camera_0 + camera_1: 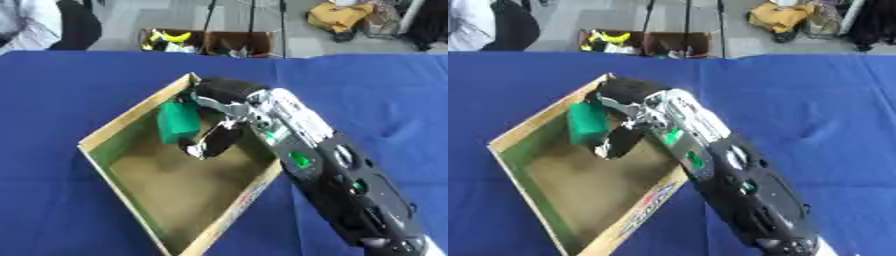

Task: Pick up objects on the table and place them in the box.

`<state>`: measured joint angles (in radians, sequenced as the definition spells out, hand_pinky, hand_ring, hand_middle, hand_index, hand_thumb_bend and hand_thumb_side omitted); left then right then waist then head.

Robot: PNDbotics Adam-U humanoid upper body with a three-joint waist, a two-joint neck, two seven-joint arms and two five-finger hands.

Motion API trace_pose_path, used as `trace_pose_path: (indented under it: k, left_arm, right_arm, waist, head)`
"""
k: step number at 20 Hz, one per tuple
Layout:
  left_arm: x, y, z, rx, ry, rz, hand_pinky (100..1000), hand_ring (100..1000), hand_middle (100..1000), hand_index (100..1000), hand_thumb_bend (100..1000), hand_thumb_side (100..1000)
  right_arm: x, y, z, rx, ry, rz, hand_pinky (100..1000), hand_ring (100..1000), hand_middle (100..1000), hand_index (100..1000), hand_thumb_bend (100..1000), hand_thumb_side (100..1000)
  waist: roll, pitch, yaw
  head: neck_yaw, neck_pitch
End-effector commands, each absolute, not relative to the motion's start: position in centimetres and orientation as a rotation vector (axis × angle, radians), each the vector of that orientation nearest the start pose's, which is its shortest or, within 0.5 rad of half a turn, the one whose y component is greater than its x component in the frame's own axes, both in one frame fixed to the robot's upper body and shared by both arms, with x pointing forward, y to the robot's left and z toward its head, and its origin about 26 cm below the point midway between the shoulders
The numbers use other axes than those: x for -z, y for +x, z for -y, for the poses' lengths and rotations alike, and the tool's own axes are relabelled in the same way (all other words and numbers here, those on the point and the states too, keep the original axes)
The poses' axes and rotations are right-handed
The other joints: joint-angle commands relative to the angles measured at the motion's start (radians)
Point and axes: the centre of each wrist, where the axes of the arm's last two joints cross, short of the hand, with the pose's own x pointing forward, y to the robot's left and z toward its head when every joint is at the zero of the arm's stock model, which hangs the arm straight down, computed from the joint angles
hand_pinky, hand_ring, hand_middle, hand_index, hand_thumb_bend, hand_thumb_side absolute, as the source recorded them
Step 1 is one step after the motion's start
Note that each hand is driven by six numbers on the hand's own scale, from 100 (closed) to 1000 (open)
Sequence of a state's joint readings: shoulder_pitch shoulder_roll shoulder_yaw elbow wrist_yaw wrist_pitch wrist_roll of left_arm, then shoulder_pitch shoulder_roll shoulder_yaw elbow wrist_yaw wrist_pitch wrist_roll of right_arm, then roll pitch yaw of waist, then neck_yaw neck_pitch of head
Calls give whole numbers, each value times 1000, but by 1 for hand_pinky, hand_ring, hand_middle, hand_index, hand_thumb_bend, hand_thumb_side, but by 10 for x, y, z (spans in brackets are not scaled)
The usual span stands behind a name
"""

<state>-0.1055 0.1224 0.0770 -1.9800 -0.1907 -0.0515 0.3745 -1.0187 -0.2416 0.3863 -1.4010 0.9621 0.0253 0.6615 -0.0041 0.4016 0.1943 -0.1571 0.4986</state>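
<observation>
An open cardboard box lies askew on the blue table, and its floor is bare. My right arm comes in from the lower right and reaches over the box's right wall. My right hand hangs over the far corner of the box, fingers curled down. A green block is right at those fingers, off the floor, inside the box by the far left wall. The fingers touch its top and the thumb points down beside it. My left hand is in no view.
The blue cloth covers the table around the box. Beyond the far edge two open cartons stand on the floor, one with yellow things in it. A person stands at the upper left corner.
</observation>
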Motion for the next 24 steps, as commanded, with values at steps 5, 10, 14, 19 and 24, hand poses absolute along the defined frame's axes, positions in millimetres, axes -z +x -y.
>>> trace_pose_path:
  k: [5,10,14,19,24]
  left_arm:
    - [-138,278,-268,-233,559,2190,209,387,542,781,149,867]
    - [-140,279,-267,-244,555,2202,210,388,542,781,152,865]
    - [-141,279,-266,-262,557,2209,212,390,545,782,157,858]
    - [-142,280,-267,-325,570,2226,214,392,544,779,162,844]
    - [-142,280,-267,-375,582,2235,217,393,545,780,167,842]
  right_arm:
    - [-266,415,89,-1899,-870,1528,681,672,620,741,100,366]
    - [-257,420,89,-1946,-842,1475,703,720,671,770,100,369]
    - [-259,420,92,-1962,-823,1468,737,776,765,843,100,297]
    - [-266,419,97,-1946,-782,1469,765,783,802,928,233,449]
    - [-286,412,108,-1857,-784,1577,781,797,817,952,514,543]
  waist:
    - [0,-18,2]
    - [0,-17,4]
    - [1,-18,3]
    - [1,-20,1]
    - [3,-23,-10]
  head:
    - [-8,-10]
    - [-12,-9]
    - [-22,-5]
    - [-24,-4]
    - [-19,-4]
